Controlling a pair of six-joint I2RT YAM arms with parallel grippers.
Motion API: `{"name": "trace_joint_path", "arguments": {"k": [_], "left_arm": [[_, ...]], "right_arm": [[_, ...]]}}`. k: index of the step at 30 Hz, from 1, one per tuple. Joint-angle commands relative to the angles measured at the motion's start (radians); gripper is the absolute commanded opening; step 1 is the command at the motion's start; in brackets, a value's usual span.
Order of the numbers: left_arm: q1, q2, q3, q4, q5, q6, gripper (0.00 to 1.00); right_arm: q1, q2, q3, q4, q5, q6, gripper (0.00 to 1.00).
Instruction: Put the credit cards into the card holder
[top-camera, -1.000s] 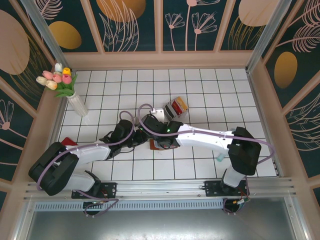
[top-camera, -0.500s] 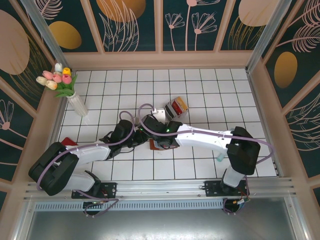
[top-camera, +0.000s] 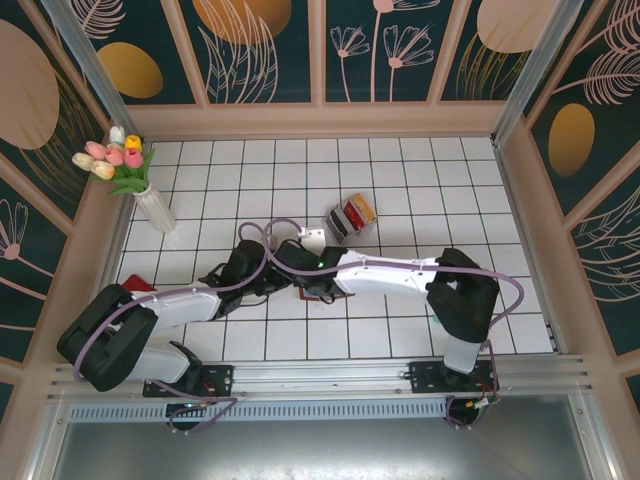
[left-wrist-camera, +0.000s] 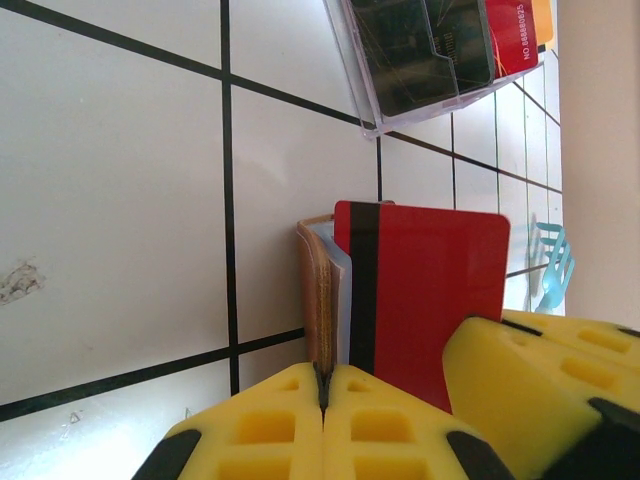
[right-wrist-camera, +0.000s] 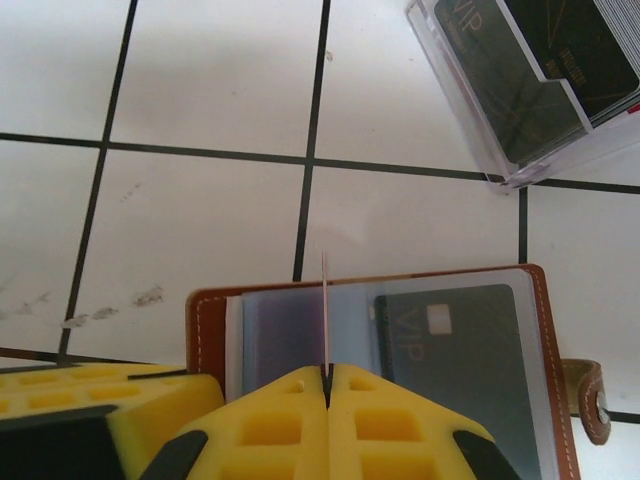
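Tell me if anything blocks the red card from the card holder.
Nothing visible does. The right gripper holds the red card edge-down at the open card holder, whose edge the left gripper pinches. A black VIP card sits in the neighbouring pocket.

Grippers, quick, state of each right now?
Left gripper: closed on the brown leather card holder.
Right gripper: closed on the thin red plastic card.

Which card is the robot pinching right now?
The red card with the black stripe, upright in the right gripper. The dark VIP card lies in the card holder; the others sit in the clear tray.
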Motion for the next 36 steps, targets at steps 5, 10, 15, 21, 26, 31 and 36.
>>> {"name": "trace_joint_path", "arguments": {"k": [5,10,15,21,26,31,36], "left_arm": [[0.007,-0.01,-0.013,-0.025,-0.036,0.002,0.0],[0.005,0.008,-0.022,-0.05,-0.063,0.029,0.01],[0.005,0.024,-0.014,-0.087,-0.099,0.057,0.02],[0.006,0.027,0.0,-0.129,-0.125,0.081,0.21],[0.006,0.001,0.002,-0.137,-0.137,0.083,0.24],[0.006,0.026,0.007,-0.142,-0.141,0.093,0.09],[0.006,0.059,0.019,-0.133,-0.135,0.108,0.03]], "right_arm": [[-0.023,-0.059,-0.043,-0.025,0.006,0.045,0.0],[-0.091,-0.098,-0.149,0.065,-0.098,0.038,0.0],[-0.137,-0.099,-0.191,0.069,-0.129,0.021,0.0],[-0.183,-0.112,-0.278,0.159,-0.222,0.006,0.0],[-0.192,-0.167,-0.297,0.246,-0.316,-0.01,0.0],[-0.226,-0.208,-0.345,0.369,-0.419,-0.042,0.0],[-0.257,-0.197,-0.42,0.446,-0.465,-0.036,0.0]]}}
